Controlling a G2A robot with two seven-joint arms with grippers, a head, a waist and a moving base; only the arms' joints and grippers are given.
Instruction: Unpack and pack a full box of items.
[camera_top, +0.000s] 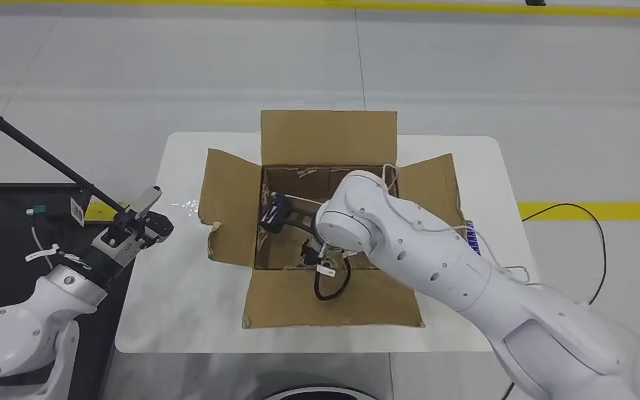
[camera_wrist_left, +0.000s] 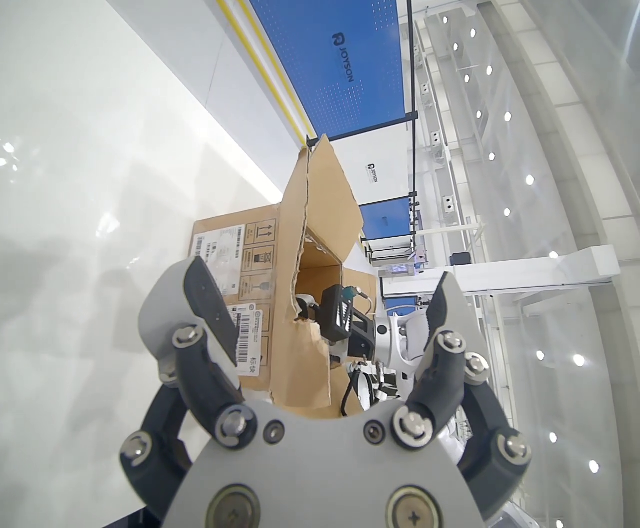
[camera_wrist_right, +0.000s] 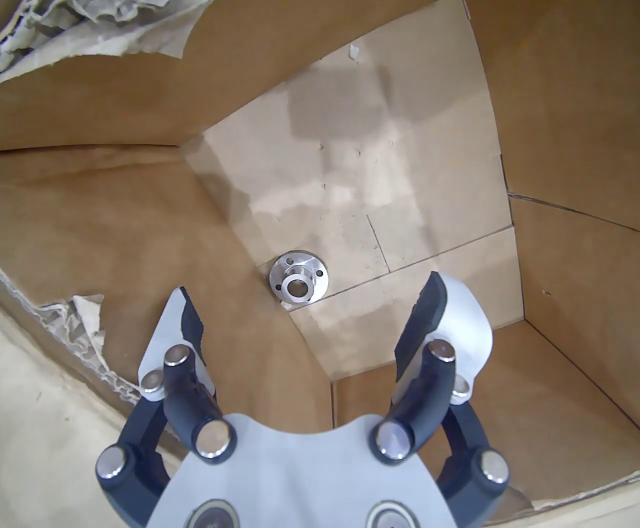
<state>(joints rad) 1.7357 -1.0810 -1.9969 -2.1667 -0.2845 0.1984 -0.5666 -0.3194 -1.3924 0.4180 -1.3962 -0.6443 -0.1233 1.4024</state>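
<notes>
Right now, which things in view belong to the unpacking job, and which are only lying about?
Belong to the job:
cardboard box, flaps open
metal flange, on the box floor
right pincer, open, inside the box above the flange
left pincer, open, apart from the box

Just lying about:
white table, under the box
black pole, slanting beside the table

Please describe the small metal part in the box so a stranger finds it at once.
Look into the open cardboard box on the white table. On its floor, beside one wall, lies a round silver flange. Only it is shiny metal, with bolt holes.
</notes>
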